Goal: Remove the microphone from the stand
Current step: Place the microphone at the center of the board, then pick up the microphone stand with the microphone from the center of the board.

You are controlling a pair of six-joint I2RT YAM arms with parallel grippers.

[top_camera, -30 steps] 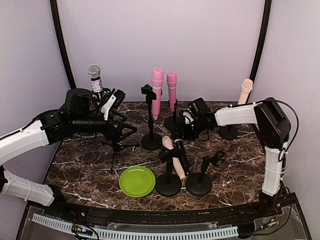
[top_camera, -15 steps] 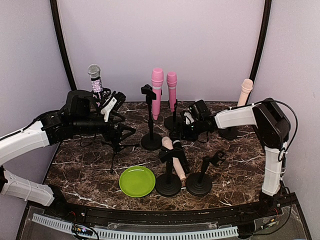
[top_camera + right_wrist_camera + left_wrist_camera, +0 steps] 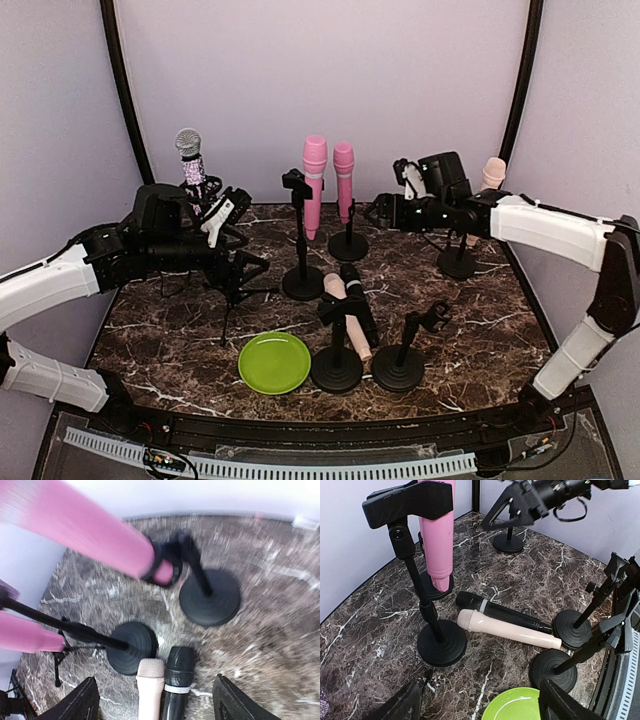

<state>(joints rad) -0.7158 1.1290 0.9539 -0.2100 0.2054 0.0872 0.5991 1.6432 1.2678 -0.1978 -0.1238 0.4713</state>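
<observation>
The black handheld microphone [image 3: 500, 612] lies just right of the beige plastic microphone [image 3: 507, 630] on the dark marble table [image 3: 480, 330]; the round green plate [image 3: 274, 362] sits front-left of them.

Even, soft, bright light; faint shadows. Right wrist view motion-blurred, pink microphone [image 3: 85, 535] smeared. Other views sharp.

Black mic [image 3: 500, 612]: lying flat on marble, alongside + touching beige mic [image 3: 507, 630].
L pink mic [image 3: 315, 185], R pink mic [image 3: 343, 175]: upright, rear ctr.
Glitter mic [image 3: 190, 160]: upright, rear L.
Peach mic [image 3: 490, 180]: upright, rear R.
</observation>
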